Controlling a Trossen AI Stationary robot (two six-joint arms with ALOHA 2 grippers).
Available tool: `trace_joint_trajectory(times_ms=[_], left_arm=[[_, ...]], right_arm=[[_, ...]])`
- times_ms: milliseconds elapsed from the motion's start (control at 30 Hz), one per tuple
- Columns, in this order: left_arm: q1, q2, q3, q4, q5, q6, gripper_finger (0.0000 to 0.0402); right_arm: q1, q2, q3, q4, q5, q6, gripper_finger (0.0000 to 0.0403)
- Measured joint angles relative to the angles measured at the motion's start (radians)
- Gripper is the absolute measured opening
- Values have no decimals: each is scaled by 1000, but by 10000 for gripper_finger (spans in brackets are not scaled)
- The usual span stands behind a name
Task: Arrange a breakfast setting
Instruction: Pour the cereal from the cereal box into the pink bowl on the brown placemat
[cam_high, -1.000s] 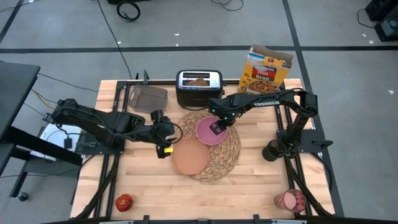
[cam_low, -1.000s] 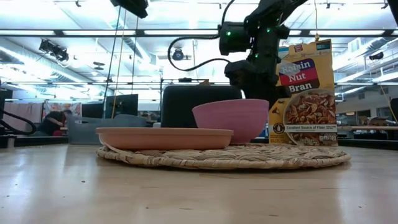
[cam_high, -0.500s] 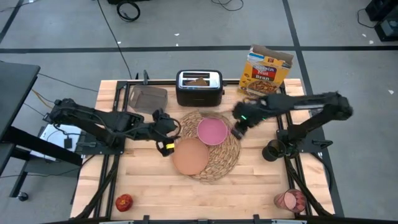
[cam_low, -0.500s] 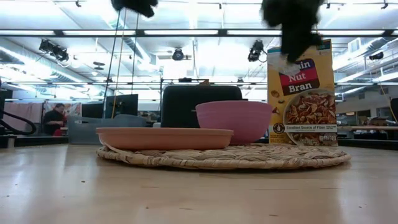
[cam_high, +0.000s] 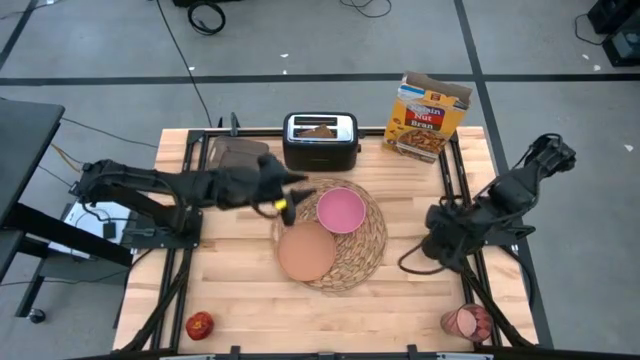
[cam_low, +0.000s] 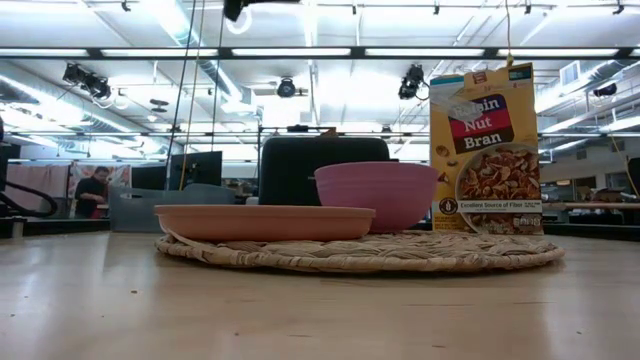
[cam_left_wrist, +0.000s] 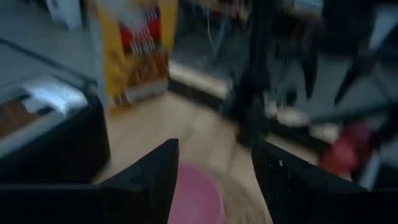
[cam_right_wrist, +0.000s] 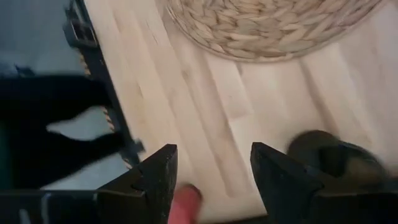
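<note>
1. The bench (cam_high: 420, 300) carries the mat (cam_high: 372, 238) at its middle, with the toaster (cam_high: 320, 140) and cereal box (cam_high: 425, 112) along the far edge.
2. On the mat I see the plate (cam_high: 305, 251) nearest me and the bowl (cam_high: 340, 208) just behind it, touching or nearly so.
3. My left claw (cam_high: 283, 192) hovers between toaster and bowl, its fingers spread with nothing between them.
4. My right claw (cam_right_wrist: 208, 180) is folded back at the right edge, fingers apart and empty, looking down towards the cup (cam_high: 467, 322).
5. The toast (cam_high: 319, 128) sits in the toaster slot; I judge it comes next, so I should come straight down and pinch its top edge lightly.
6. The apple (cam_high: 200, 324) waits at the near-left corner.
</note>
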Motion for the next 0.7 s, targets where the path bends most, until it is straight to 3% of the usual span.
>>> trace_joint_trajectory(times_ms=[167, 300, 400, 567, 700], left_arm=[[109, -66, 1, 77, 103, 91, 208], [237, -113, 1, 60, 198, 163, 208], [357, -129, 1, 58, 322, 188, 208], [563, -131, 1, 54, 517, 238, 208], [706, -113, 1, 54, 602, 234, 208]], right_arm=[[-6, -75, 0, -104, 17, -50, 213], [-102, -119, 1, -133, 121, -32, 213], [-228, -119, 55, -115, 245, -73, 213], [-481, -56, 219, -89, 420, -285, 214], [-716, 19, 358, -58, 422, -539, 221]])
